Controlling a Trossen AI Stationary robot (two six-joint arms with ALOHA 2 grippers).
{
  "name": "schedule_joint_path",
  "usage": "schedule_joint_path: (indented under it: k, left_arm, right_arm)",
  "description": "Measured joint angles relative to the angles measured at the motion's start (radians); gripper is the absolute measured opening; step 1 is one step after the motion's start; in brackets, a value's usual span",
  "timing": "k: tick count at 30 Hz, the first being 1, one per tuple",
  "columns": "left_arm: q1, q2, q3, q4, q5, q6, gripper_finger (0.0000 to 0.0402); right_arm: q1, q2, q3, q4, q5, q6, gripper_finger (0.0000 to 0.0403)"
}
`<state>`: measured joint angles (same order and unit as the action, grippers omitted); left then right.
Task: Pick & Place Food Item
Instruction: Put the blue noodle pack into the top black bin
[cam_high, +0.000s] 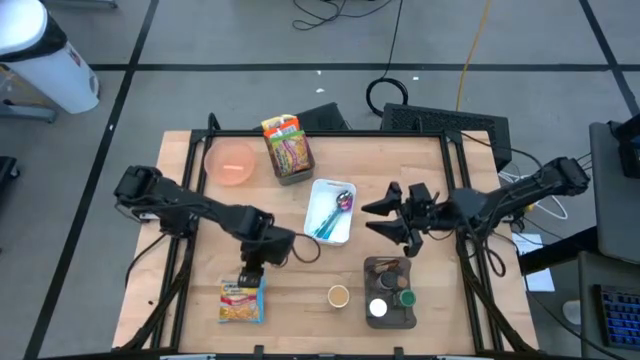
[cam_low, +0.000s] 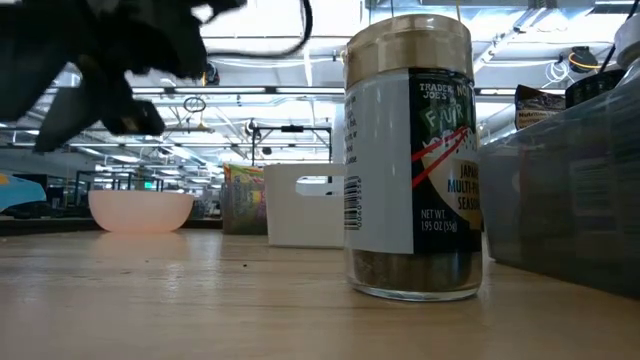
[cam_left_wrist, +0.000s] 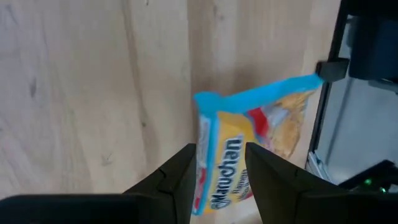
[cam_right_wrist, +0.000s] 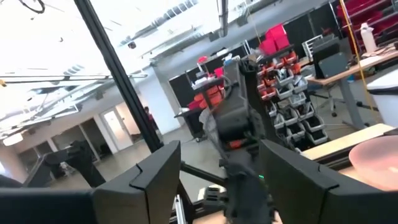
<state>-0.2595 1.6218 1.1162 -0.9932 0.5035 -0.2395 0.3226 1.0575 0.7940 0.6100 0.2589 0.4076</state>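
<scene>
A yellow ramen packet (cam_high: 242, 300) with blue ends lies flat on the table near its near-left corner. My left gripper (cam_high: 251, 276) hangs just above the packet's far end, pointing steeply down. In the left wrist view its open fingers (cam_left_wrist: 221, 152) stand on either side of the packet (cam_left_wrist: 255, 130), with the packet's blue end seam between them. I see no touch. My right gripper (cam_high: 384, 219) is raised over the table's right half, beside the white tray, and is open with nothing between its fingers (cam_right_wrist: 217, 155).
At the far left are a pink bowl (cam_high: 233, 163) and a dark bin of snack packets (cam_high: 288, 150). A white tray (cam_high: 331, 211) with utensils lies mid-table. A tan-lidded seasoning jar (cam_low: 412, 160) stands beside a dark caddy of jars (cam_high: 390, 292) at the near right. Bare wood surrounds the packet.
</scene>
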Motion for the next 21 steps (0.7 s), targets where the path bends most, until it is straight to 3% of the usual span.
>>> schedule_joint_path:
  k: [9,21]
  left_arm:
    - [0.047,0.0,-0.11,0.141,0.164,0.055,0.0143]
    - [0.047,0.023,-0.126,0.273,0.138,0.035,0.0143]
  right_arm:
    - [-0.027,-0.012,0.0,-0.024,0.0,0.0,0.021]
    - [-0.081,-0.012,0.0,-0.048,-0.004,0.0,0.021]
